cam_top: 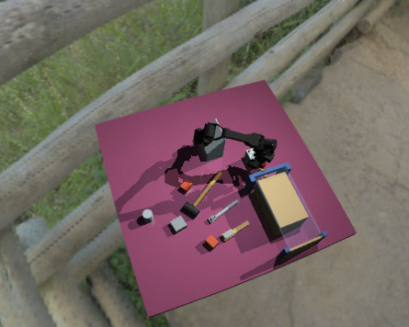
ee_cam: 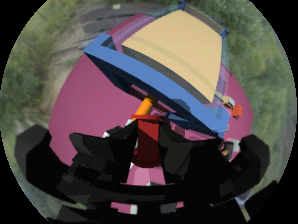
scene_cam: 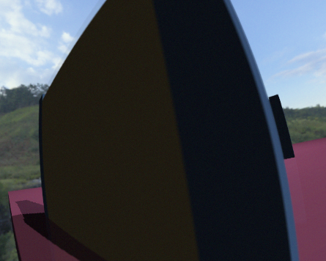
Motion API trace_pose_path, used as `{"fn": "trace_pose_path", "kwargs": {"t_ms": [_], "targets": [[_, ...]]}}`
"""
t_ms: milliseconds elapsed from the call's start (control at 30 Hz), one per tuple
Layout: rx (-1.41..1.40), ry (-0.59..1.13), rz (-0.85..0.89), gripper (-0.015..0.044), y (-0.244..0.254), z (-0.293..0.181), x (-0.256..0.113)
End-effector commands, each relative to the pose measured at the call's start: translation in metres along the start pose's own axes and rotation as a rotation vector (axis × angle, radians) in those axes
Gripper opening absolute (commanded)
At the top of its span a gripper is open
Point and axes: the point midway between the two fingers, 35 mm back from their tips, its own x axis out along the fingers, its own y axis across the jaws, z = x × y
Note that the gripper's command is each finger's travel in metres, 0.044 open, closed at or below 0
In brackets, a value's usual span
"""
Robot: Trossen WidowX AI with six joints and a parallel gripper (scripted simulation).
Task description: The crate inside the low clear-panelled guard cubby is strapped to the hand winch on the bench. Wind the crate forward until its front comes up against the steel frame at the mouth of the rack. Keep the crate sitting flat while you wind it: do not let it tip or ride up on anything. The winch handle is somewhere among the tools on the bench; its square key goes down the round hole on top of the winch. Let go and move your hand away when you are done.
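The crate (cam_top: 282, 197) (ee_cam: 180, 42) sits inside the clear-panelled cubby, its tan top looking level. Its front is close behind the blue frame (cam_top: 271, 171) (ee_cam: 165, 82) at the mouth; any gap is hard to tell. An orange strap (ee_cam: 143, 107) runs out under the frame. My gripper (cam_top: 261, 163) (ee_cam: 148, 137) is shut on the red grip of the winch handle (ee_cam: 148, 145), just outside the mouth. The winch is mostly hidden under the hand, with white bits showing in the wrist view. Whether the key sits in its hole is hidden.
Away from the cubby lie a mallet (cam_top: 189, 209), a grey wrench (cam_top: 224, 211), a brush (cam_top: 241, 227), a grey block (cam_top: 178, 224), a white cylinder (cam_top: 147, 216) and two orange-red blocks (cam_top: 211, 242) (cam_top: 186, 186). The exterior view is mostly filled by a dark close surface.
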Motion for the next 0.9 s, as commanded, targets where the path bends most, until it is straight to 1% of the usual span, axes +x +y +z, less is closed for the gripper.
{"fn": "trace_pose_path", "kwargs": {"t_ms": [0,867], "targets": [[0.011,-0.008,0.036,0.0,0.016,0.008,0.003],[0.013,-0.01,0.038,0.0,0.046,0.019,0.006]]}}
